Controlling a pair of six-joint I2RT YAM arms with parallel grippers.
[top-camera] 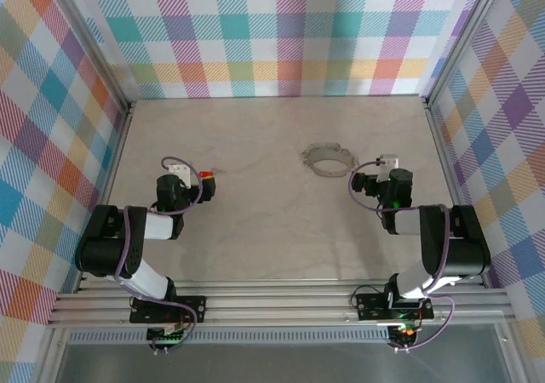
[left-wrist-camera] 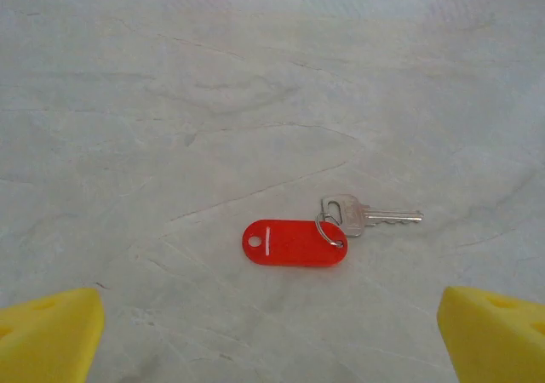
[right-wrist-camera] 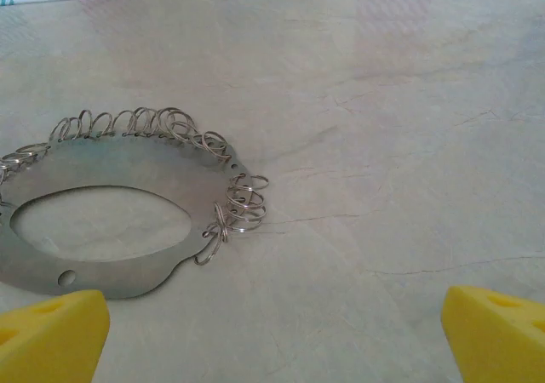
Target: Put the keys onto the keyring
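The keys are one small silver key (left-wrist-camera: 347, 214) joined by a little split ring to a red oval plastic tag (left-wrist-camera: 294, 243). They lie flat on the table, just ahead of my left gripper (left-wrist-camera: 272, 342), whose yellow fingertips (left-wrist-camera: 51, 336) stand wide apart and empty. From above, the key (top-camera: 209, 175) lies just right of the left gripper (top-camera: 182, 174). The keyring (right-wrist-camera: 128, 166) is a flat grey metal ring plate with several wire split rings along its edge. It lies ahead and left of my open, empty right gripper (right-wrist-camera: 272, 340). Overhead, the keyring (top-camera: 327, 173) is left of the right gripper (top-camera: 380, 172).
The pale marbled tabletop (top-camera: 272, 230) is fenced by checked cloth walls on aluminium posts at the left, back and right. Purple cables loop over both wrists. Bare table stretches between the key and the keyring.
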